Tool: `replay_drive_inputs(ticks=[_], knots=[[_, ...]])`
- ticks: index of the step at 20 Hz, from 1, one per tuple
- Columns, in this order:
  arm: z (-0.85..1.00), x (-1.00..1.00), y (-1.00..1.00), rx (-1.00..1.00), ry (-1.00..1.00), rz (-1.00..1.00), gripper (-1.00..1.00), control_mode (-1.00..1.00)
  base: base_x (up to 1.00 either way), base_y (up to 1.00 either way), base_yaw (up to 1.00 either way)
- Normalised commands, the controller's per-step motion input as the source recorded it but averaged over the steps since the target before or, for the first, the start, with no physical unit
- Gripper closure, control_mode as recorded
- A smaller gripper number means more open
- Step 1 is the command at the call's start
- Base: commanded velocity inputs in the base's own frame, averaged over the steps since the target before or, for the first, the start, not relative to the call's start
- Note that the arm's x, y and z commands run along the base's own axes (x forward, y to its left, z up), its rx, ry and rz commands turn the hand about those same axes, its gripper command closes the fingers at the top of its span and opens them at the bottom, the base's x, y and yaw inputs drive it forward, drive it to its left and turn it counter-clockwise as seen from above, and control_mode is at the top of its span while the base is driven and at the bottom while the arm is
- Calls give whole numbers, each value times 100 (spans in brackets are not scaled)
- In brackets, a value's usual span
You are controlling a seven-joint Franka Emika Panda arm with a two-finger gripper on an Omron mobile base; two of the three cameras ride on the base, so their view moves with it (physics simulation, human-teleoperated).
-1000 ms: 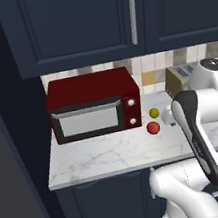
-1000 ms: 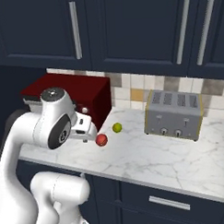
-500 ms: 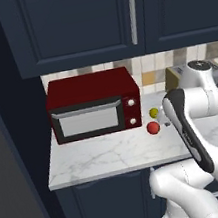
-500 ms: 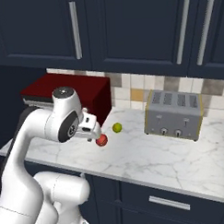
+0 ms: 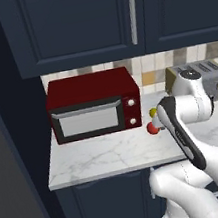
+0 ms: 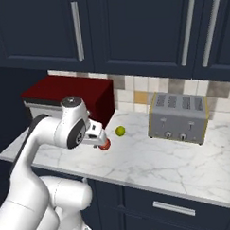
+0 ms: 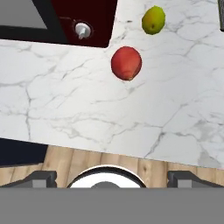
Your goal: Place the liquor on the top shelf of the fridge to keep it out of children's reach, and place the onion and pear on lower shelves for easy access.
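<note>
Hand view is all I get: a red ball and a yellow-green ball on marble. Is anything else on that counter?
Observer: Yes. A silver toaster stands to the right of the pear, back against the tiled wall.
Operator: What's the dark red box in my corner?
Observer: A microwave. Its whole front shows from the base views: a grey window door, shut.
Operator: What's above it?
Observer: Dark navy cupboards with long silver handles, all closed.
</note>
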Motion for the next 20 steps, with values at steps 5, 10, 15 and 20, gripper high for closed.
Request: replay_drive_inputs(ticks=[5, 10, 15, 20], knots=[[-18, 27, -6, 0, 3, 0, -100, -100, 0, 0, 0], [-18, 28, -8, 0, 2, 0, -100, -100, 0, 0, 0], [-19, 28, -2, 0, 1, 0, -100, -100, 0, 0, 0], [-21, 29, 0, 0, 0, 0, -100, -100, 0, 0, 0]])
